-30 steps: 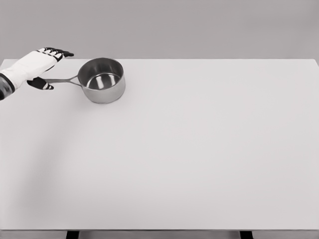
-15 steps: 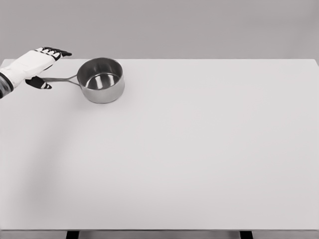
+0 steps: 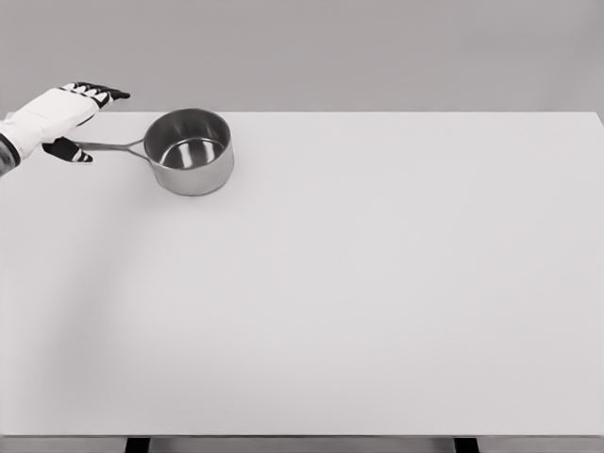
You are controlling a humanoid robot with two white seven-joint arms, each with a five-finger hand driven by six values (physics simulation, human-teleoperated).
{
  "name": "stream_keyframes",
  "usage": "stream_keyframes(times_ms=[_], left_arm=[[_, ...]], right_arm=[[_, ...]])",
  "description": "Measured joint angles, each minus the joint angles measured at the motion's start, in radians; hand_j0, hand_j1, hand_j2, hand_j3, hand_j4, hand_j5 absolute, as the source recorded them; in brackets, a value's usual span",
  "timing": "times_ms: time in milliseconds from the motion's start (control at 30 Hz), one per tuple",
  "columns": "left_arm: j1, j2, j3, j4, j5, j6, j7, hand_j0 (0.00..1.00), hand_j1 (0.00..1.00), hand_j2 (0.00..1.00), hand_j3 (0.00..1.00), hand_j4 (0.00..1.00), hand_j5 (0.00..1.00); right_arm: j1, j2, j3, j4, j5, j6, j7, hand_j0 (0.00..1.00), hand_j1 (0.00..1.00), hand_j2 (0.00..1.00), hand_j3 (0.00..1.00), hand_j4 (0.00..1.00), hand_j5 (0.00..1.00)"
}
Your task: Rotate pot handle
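Flanking pot handle (image 3: pixel 111 146): left hand (image 3: pixel 55 115)

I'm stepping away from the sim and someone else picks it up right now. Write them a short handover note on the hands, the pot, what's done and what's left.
Left hand: at the table's far left edge, fingers extended, thumb below the end of the handle. A firm grip is not evident.
Right hand: not in view.
Pot: upright and empty on the white table, far left, with its handle pointing left toward the hand.
Done: the hand has reached the handle's end.
Left: whether any rotation has been made cannot be judged from this view; swing the handle round, then release.
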Motion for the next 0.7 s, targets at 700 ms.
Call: stream_keyframes(times_ms=[700], left_arm=[[-0.052,-0.024,-0.004,0.035,-0.041,0.0,0.0,1.0,1.0,1.0,1.0,1.0,1.0]], right_arm=[[0.0,0.0,0.0,0.0,0.0,0.0,0.0,1.0,1.0,1.0,1.0,1.0,1.0]])
